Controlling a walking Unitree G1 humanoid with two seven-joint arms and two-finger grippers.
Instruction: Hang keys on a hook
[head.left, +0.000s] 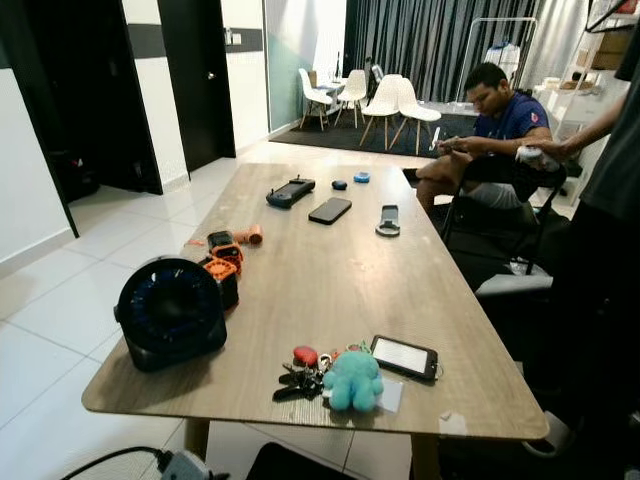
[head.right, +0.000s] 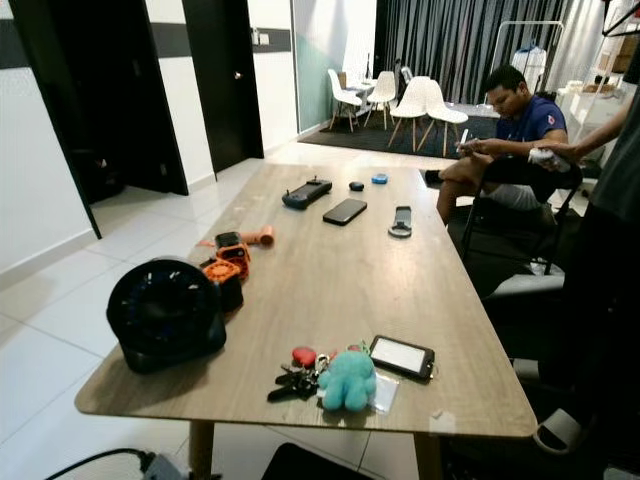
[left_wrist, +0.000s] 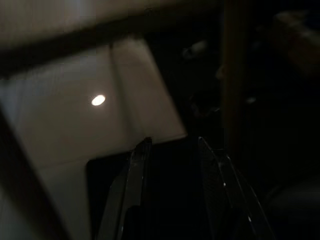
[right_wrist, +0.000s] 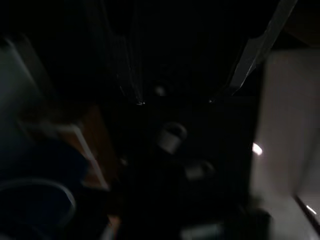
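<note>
A bunch of dark keys (head.left: 300, 378) with a red tag (head.left: 305, 355) and a teal octopus plush (head.left: 352, 382) lies near the front edge of the long wooden table (head.left: 320, 270). Both arms hang low in the shade. In the dark left wrist view my left gripper (left_wrist: 172, 142) stands open over pale floor tiles, with nothing between its fingers. My right gripper (right_wrist: 177, 97) is also open and empty in the very dark right wrist view, above dim shapes I cannot make out.
On the table stand a black round fan (head.left: 170, 313), orange-black tools (head.left: 224, 262), a cased phone (head.left: 404, 357), a controller (head.left: 290, 191) and another phone (head.left: 330, 210). A person (head.left: 500, 130) sits at the far right. Another person (head.left: 610, 200) stands close by the table's right side.
</note>
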